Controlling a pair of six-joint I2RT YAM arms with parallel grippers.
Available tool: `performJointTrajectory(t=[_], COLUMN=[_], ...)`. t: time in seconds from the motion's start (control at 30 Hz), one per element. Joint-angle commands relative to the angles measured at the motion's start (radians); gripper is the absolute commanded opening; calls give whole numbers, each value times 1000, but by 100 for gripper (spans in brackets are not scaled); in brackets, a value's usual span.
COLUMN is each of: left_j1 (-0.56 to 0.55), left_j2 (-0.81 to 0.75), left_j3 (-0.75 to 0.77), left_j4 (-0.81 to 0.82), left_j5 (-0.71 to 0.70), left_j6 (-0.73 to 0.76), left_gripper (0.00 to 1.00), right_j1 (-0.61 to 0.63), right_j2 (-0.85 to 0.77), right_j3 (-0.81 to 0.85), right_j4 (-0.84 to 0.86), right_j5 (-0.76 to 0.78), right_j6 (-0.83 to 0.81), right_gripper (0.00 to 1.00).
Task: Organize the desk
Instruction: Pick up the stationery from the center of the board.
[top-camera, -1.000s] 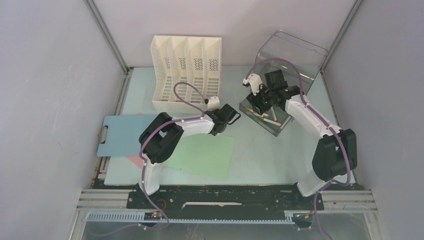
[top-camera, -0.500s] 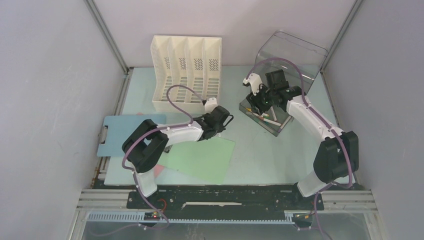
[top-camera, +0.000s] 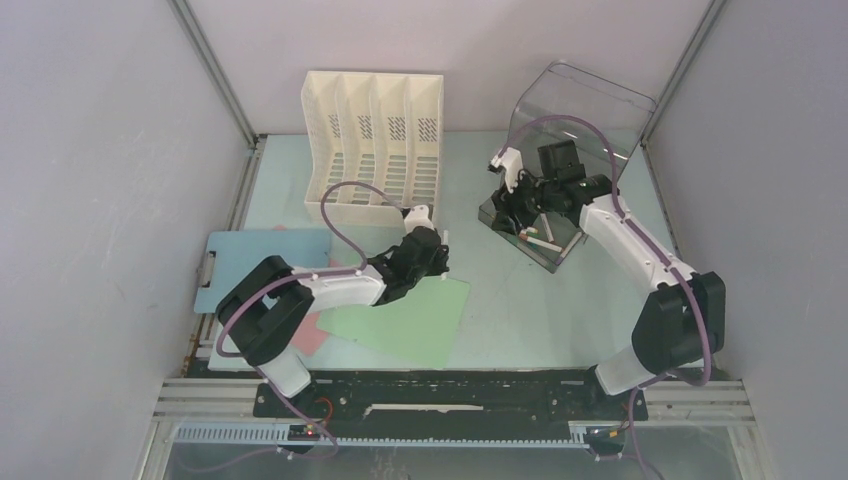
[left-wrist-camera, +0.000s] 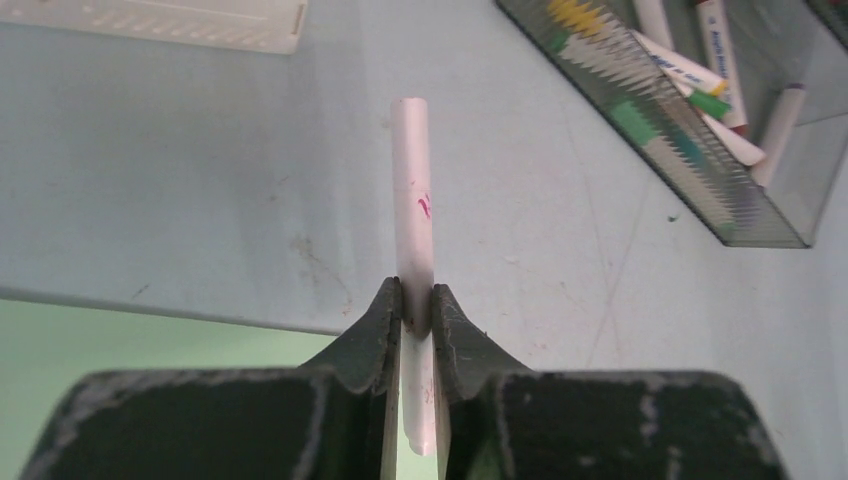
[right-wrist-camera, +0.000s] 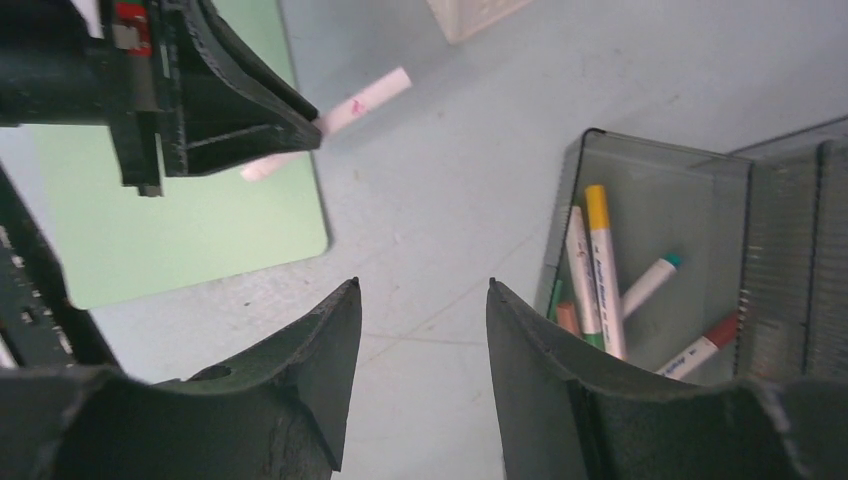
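On the pale mint desk my left gripper is shut on a white marker with a small pink mark. The marker's barrel sticks out ahead of the jaws, low over the desk at the far edge of a green sheet. The right wrist view shows the same marker in the left gripper. My right gripper hovers open and holds nothing, beside the left wall of a clear box. Several markers lie in that box.
A white file rack stands at the back left. A blue clipboard and a pink sheet lie at the left under the left arm. The clear box's lid stands tilted open behind it. Metal frame posts and grey walls enclose the desk.
My left arm has raised its gripper a little by the green sheet's far edge, jaws narrowing on the white marker. The right arm has barely moved.
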Motion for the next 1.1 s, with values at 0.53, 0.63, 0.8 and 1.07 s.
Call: performJointTrajectory(t=[0.53,0.63,0.8,1.07], left_j1=[-18,-20,-24,-42], left_j2=[-137,-146,-145,-154], left_j3=[-273,-323,-375,-383], left_j4=[643,755,897,948], left_j5=[225,228,222,221], left_j6=[35,21,-2,-5], left_gripper=[0,0,0,0], right_j1=[-91,-109,-118,-117], right_j2=[21,40,42,103], right_j3=[-4,-8,-48,-65], right_j4=[16,35,124,203], right_j5=[-505,-537,-557,-614], right_j6=[207,258,350,512], right_gripper=[56,55,56,56])
